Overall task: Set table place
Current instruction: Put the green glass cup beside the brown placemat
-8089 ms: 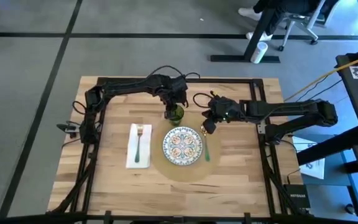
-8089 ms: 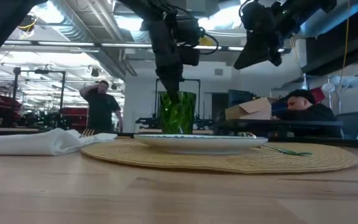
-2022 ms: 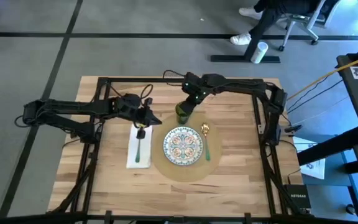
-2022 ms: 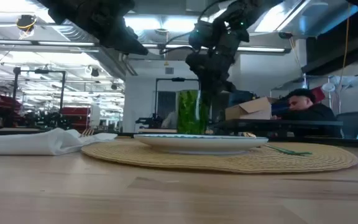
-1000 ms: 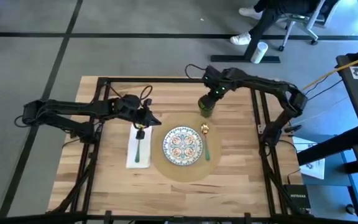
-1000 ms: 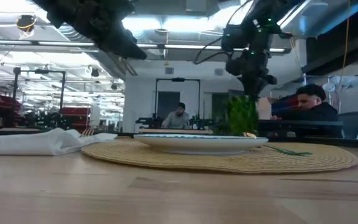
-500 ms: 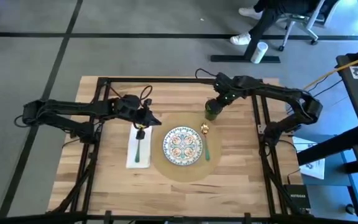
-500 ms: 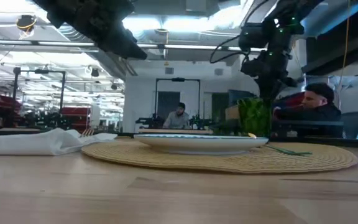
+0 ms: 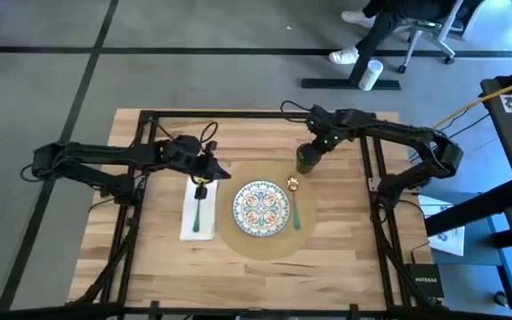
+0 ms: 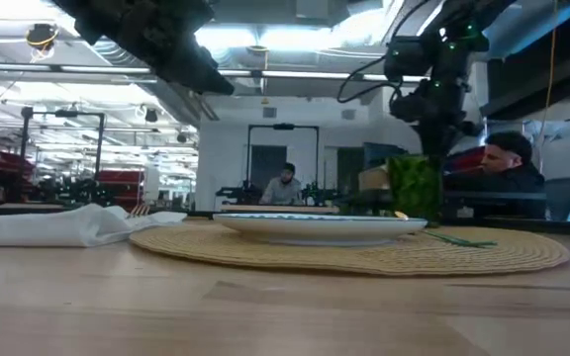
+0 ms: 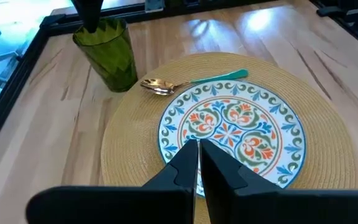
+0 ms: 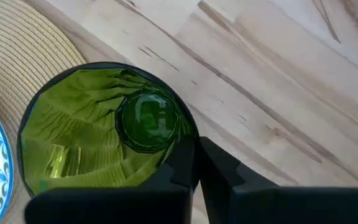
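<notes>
Two arms, one glass on the move

Pinched on the rim of the green glass (image 9: pixel 305 161), the right gripper (image 9: pixel 310 153) has carried it from behind the plate (image 9: pixel 261 208) to the far right edge of the placemat (image 9: pixel 238 242), just beyond the spoon (image 9: pixel 294 201); it looks ready to be let go. The left gripper (image 9: pixel 204 174) stays closed and empty above the fork (image 9: pixel 199 203) on the napkin (image 9: pixel 188 220), on the table (image 9: pixel 345 267).
</notes>
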`<action>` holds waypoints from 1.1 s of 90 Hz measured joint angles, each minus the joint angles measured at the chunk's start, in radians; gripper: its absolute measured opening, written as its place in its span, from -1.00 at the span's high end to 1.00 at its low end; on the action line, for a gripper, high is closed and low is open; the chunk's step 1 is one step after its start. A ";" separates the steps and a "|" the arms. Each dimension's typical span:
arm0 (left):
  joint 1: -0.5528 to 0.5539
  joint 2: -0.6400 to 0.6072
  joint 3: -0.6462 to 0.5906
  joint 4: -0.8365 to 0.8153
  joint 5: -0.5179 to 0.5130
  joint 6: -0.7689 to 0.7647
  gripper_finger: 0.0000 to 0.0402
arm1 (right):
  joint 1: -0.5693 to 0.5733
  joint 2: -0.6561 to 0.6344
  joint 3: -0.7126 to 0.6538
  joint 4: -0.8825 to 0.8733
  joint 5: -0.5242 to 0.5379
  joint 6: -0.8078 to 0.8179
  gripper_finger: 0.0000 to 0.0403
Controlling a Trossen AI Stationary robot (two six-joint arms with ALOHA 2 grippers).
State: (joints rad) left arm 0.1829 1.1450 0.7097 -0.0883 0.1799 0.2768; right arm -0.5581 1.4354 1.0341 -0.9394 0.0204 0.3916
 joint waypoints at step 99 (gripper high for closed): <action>-0.001 0.000 0.000 0.002 0.000 -0.008 1.00 | 0.001 -0.124 -0.124 0.067 -0.012 0.058 1.00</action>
State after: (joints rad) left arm 0.1822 1.1450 0.7101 -0.0868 0.1795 0.2691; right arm -0.5568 1.3109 0.9096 -0.8724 0.0083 0.4497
